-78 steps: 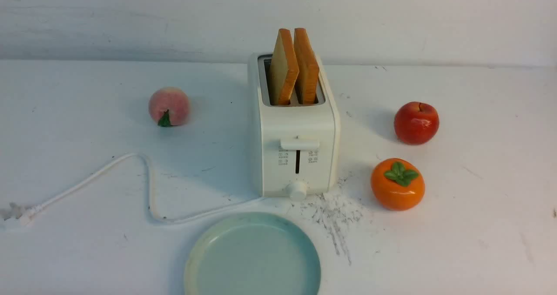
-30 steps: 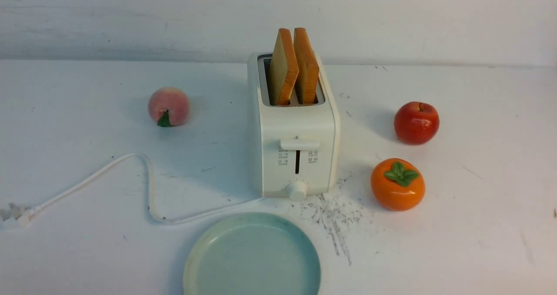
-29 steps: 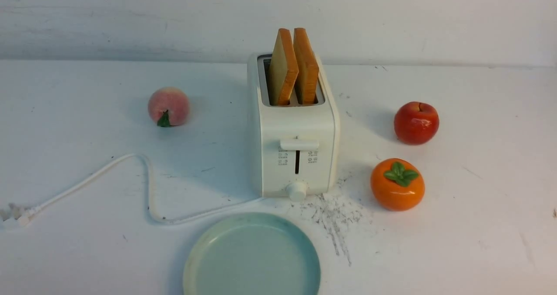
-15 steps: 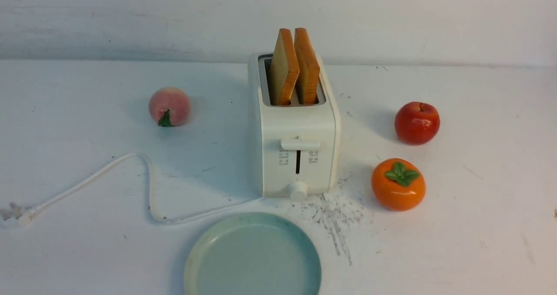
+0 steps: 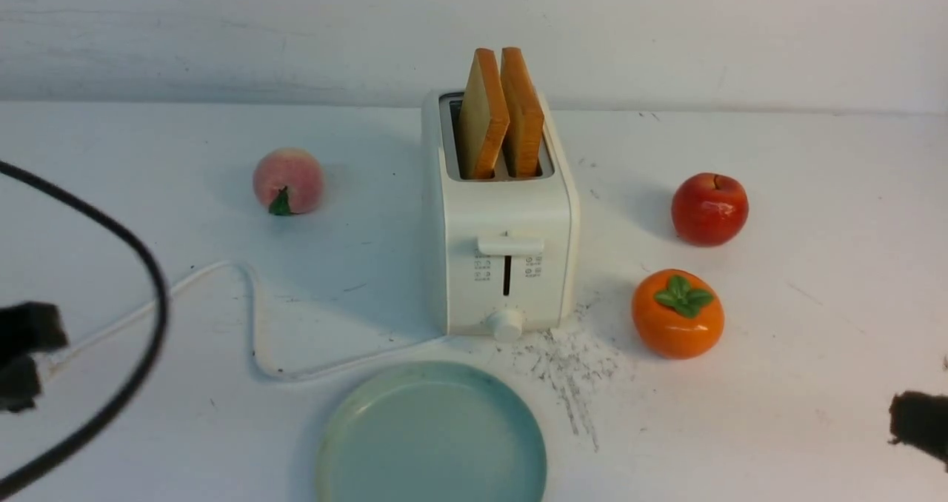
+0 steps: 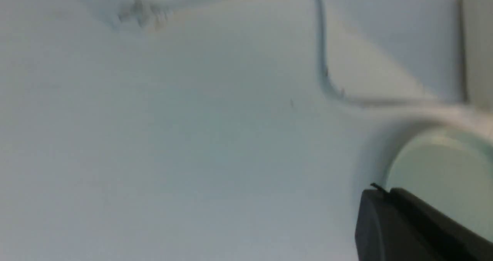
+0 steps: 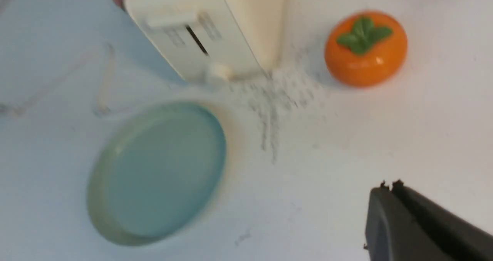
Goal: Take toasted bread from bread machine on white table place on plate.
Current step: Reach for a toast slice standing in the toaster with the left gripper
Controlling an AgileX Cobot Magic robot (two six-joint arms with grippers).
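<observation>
The white bread machine [image 5: 500, 250] stands mid-table on the white table [image 5: 815, 324], its lever and knob facing me. Two slices of toasted bread [image 5: 481, 113] [image 5: 523, 109] stand upright in its slots, leaning together. The pale green-blue plate [image 5: 431, 435] lies empty just in front of the bread machine. My left gripper [image 5: 29, 350] is at the far left edge, over the cord's plug, well away from the bread machine. In the left wrist view [image 6: 385, 193] its fingers are together and empty. My right gripper [image 5: 900, 417] is low at the far right edge; in the right wrist view [image 7: 389, 188] it is shut and empty.
A peach [image 5: 287, 181] lies left of the bread machine. A red apple [image 5: 709, 209] and an orange persimmon [image 5: 677, 313] lie to its right. The white power cord [image 5: 252, 317] snakes left across the table. A black arm cable [image 5: 141, 324] loops over the left side.
Both grippers have come into the front view, the left at the left edge with its black cable, the right at the lower right edge. Bread, bread machine and plate have not moved.
</observation>
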